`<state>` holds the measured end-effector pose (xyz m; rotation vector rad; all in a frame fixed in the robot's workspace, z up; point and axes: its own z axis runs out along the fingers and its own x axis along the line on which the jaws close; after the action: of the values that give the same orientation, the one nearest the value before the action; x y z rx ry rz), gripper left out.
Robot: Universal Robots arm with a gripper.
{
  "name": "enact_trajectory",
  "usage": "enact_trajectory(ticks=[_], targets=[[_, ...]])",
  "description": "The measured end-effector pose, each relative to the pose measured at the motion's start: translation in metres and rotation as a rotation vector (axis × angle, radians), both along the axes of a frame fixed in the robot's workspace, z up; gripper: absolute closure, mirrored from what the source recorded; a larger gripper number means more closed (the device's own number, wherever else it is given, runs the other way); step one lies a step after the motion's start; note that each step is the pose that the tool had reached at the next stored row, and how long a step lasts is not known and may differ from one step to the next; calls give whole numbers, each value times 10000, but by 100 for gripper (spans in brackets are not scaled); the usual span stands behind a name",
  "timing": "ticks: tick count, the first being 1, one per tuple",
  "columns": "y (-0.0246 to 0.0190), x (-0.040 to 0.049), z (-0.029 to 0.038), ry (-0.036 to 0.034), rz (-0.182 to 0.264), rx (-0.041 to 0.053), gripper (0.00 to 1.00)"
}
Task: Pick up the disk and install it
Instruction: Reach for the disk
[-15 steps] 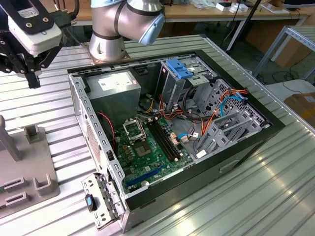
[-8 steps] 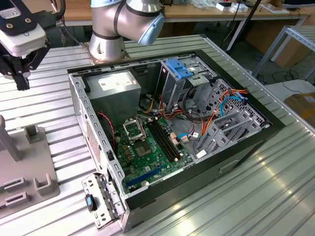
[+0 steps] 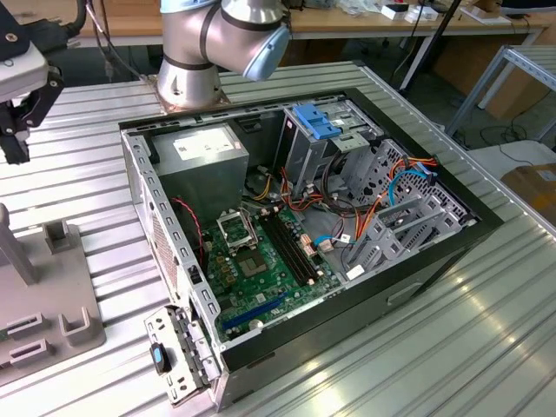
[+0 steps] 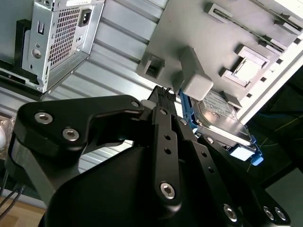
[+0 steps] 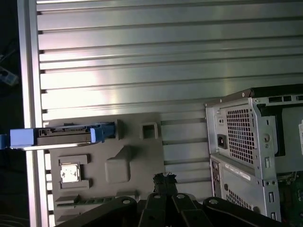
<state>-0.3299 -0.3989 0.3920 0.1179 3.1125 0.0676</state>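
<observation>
The disk [image 5: 71, 135] stands on its long edge in a slot at the outer side of a grey fixture plate [image 5: 137, 151], its blue end tab reaching past the table's edge. In the second wrist view the disk [image 4: 220, 118] shows its silver face, blue rails and blue tab. My gripper [image 5: 164, 178] hangs above the plate, off to the side of the disk and not touching it; its black fingers [image 4: 165, 137] lie together with nothing between them. In the exterior view my gripper [image 3: 17, 130] is at the far left above the plate [image 3: 52, 304].
An open computer case [image 3: 304, 226] lies on the slatted metal table [image 3: 452, 347], with a motherboard, cables and an upright metal cage topped by a blue latch [image 3: 317, 120]. The arm's base [image 3: 195, 52] stands behind the case. The plate carries several raised blocks [image 5: 118, 165].
</observation>
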Motion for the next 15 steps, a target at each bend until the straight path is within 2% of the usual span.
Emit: enact_trajectory(ticks=[7,9,11,15], targets=[[0,-199,-2,0,-1,0,89],[0,-303,-3,-1,0,0,89],[0,-361,-3,0,-1,0,89],[0,-585,-5,-1,0,1,89]])
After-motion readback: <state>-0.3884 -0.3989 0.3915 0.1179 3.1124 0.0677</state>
